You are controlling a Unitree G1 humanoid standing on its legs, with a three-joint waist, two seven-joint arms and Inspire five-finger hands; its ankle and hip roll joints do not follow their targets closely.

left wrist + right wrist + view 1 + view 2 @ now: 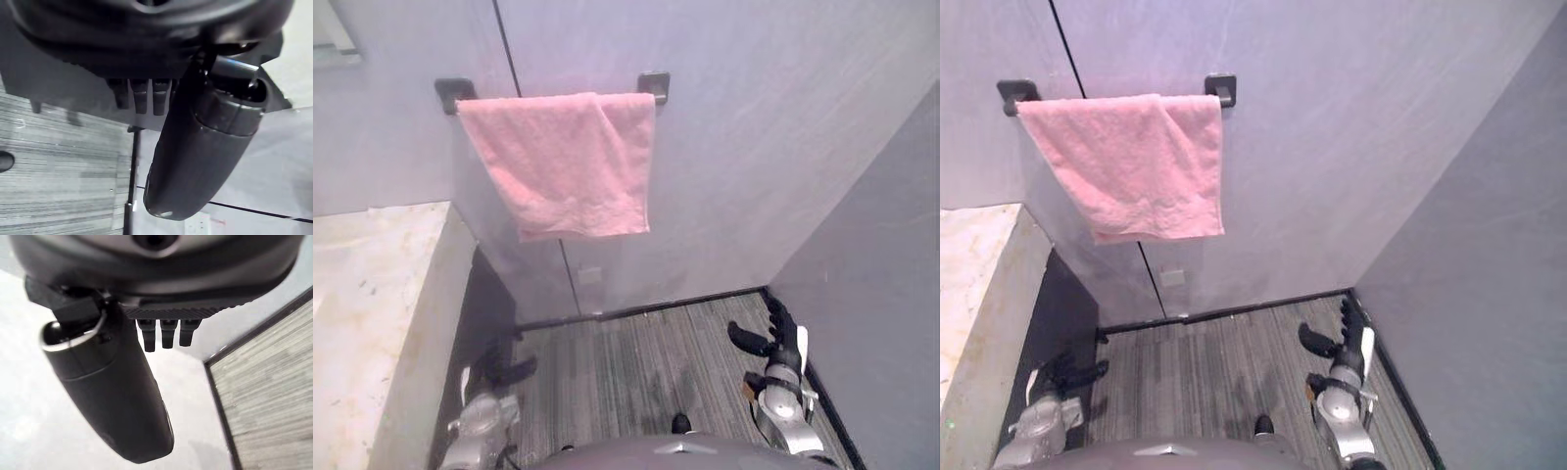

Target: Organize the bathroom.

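A pink towel (563, 162) hangs folded over a dark wall bar (651, 86) high on the grey wall ahead; its right part overlaps in a second layer. My left hand (499, 372) hangs low at the lower left beside the counter, fingers straight and holding nothing. My right hand (773, 338) hangs low at the lower right near the corner of the walls, fingers straight and empty too. In the left wrist view the thumb (195, 156) stands out with nothing by it. The right wrist view shows its thumb (117, 396) against the wall.
A pale marble counter (372, 304) with a dark side panel stands at the left. A grey wall (891, 294) closes the right side. Striped grey flooring (646, 362) lies between them, with a dark skirting strip along the wall foot.
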